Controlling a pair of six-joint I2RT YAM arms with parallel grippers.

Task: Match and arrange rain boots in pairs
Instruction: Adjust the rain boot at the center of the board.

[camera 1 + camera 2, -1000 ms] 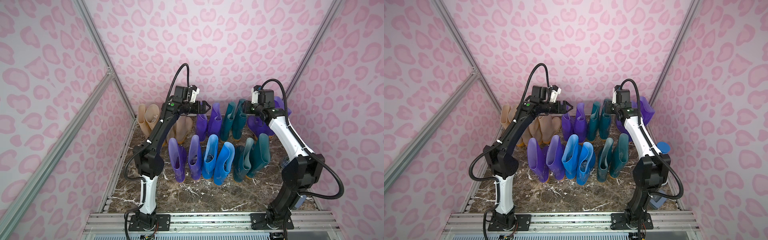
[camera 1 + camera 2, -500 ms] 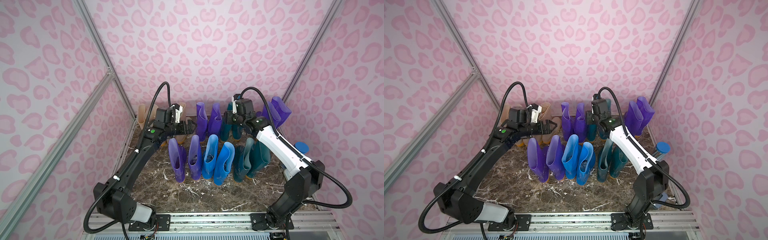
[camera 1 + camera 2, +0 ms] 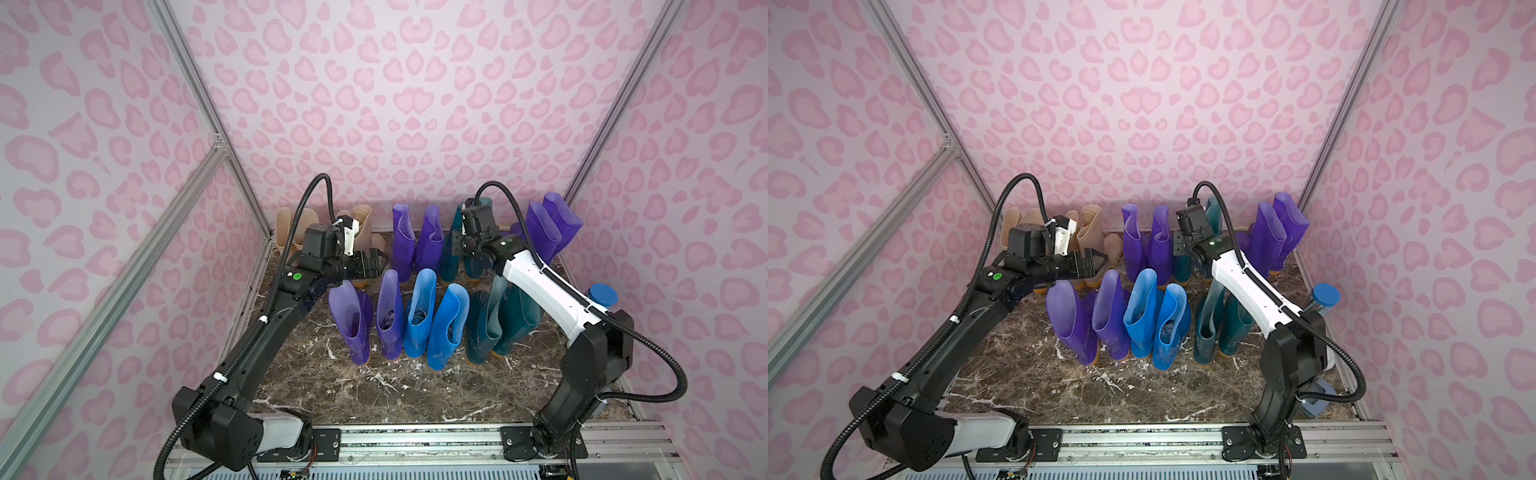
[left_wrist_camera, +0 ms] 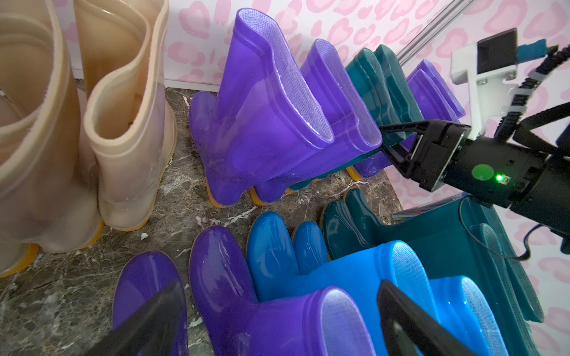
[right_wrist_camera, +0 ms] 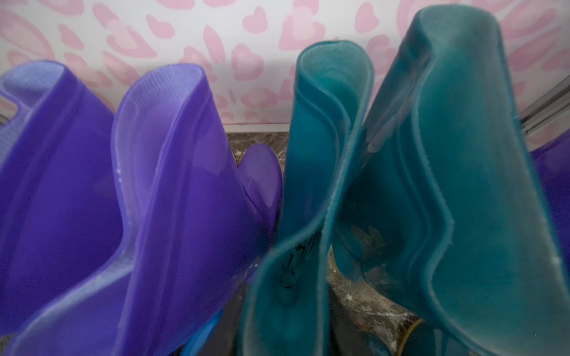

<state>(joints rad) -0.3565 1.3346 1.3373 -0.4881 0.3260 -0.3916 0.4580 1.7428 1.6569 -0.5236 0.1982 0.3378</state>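
Rain boots stand in two rows on the marble floor. The back row holds beige boots [image 3: 361,224], a purple pair [image 3: 415,241], a dark teal pair [image 3: 451,259] and a leaning purple pair [image 3: 548,228]. In front stand a purple pair [image 3: 365,324], a bright blue pair [image 3: 432,320] and a teal pair [image 3: 498,324]. My left gripper [image 3: 374,264] [image 4: 279,285] hangs open above the front purple boots, holding nothing. My right gripper [image 3: 456,245] [image 4: 382,138] is at the back teal pair, closing on one teal boot's [image 5: 287,292] top edge.
A cylinder with a blue cap [image 3: 602,295] stands by the right wall behind my right arm. Pink patterned walls close in the back and both sides. An aluminium rail [image 3: 415,440] runs along the front edge.
My left arm has come back from above the back row to the front purple boots. My right gripper moved left from the leaning purple pair to the back teal boots and is closing.
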